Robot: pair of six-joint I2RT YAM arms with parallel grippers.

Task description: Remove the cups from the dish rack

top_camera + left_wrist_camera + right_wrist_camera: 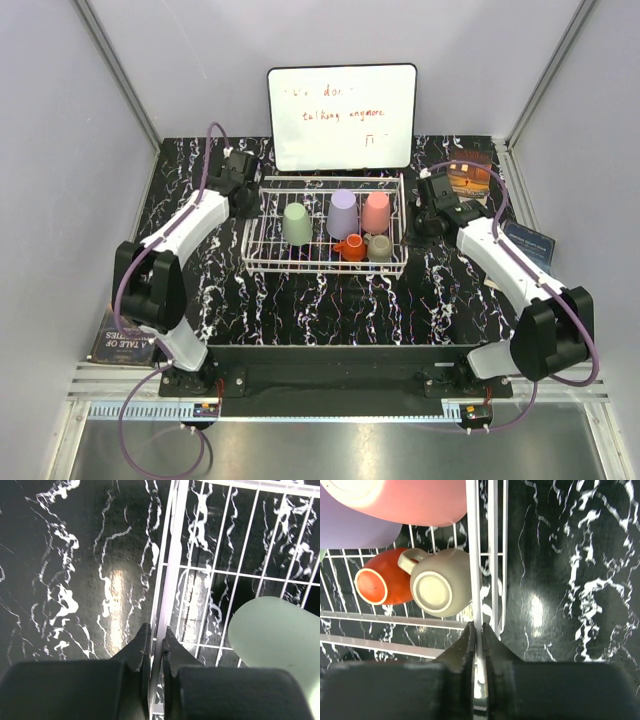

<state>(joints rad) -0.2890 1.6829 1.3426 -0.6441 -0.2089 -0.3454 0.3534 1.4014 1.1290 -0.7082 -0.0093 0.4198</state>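
Left fingers (pixel 136 652) clamp tight on the dish rack (pixel 172 555) rim; right fingers are opening around it.

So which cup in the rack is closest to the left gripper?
The pale green cup, at the left end of the dish rack; the left gripper is shut on the rail beside it, and the rest stand farther right.
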